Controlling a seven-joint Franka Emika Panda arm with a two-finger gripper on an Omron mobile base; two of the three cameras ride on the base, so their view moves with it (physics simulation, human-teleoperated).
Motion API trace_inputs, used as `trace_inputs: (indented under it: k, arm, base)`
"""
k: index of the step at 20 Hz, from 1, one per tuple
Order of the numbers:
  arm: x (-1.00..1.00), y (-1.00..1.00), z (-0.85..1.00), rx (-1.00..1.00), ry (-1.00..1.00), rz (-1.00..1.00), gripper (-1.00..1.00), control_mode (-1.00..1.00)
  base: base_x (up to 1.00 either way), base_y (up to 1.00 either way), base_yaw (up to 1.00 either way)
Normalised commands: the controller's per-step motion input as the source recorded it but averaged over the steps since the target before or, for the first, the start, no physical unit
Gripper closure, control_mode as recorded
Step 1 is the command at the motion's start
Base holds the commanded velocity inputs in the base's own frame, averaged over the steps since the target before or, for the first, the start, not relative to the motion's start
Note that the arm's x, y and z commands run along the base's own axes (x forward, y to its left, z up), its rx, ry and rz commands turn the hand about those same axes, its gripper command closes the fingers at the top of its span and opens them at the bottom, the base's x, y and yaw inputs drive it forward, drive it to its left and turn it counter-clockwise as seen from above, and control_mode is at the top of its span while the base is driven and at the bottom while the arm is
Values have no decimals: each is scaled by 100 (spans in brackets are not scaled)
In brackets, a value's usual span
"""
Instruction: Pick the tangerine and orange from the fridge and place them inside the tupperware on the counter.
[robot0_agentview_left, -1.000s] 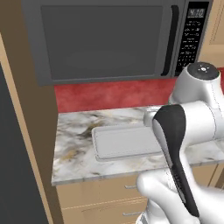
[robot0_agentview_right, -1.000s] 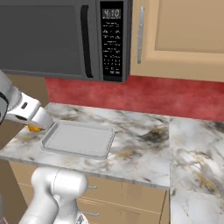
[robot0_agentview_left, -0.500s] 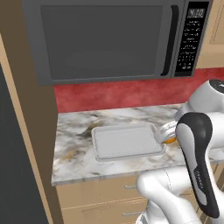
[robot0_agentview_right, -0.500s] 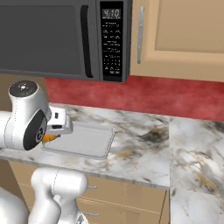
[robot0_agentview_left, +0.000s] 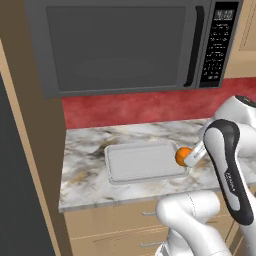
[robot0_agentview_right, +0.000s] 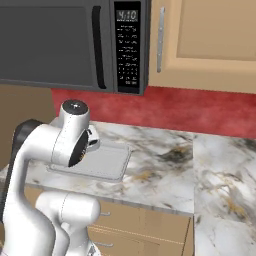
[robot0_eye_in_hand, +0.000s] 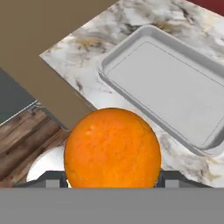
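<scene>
orange fruit, light-grey tupperware, white veined counter

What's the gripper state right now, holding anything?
Gripper: closed on an orange fruit, carried by the right end of the empty tupperware; tangerine or orange cannot be told.

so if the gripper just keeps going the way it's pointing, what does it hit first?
Probably the tupperware. The gripper, shut on the orange fruit, points down at the counter, and the container's near rim lies just ahead. Depth is unclear; it could meet bare marble first.
</scene>
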Motion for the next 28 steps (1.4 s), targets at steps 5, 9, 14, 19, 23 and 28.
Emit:
trace_inputs:
  k: [5,9,14,19,23,28]
  arm:
    - [44,-12,-40,0,0,35,100,-100]
    - [53,0,-30,0,3,11,100,-100]
    - [58,0,-30,0,3,2,100,-100]
    - [49,0,-35,0,1,0,100,-100]
    - [46,0,-38,0,0,0,100,-100]
    - [41,0,-39,0,0,0,100,-100]
  base:
    - [0,0,0]
    - [0,0,0]
    - [0,0,0]
    - [0,0,0]
    - [0,0,0]
    - [0,0,0]
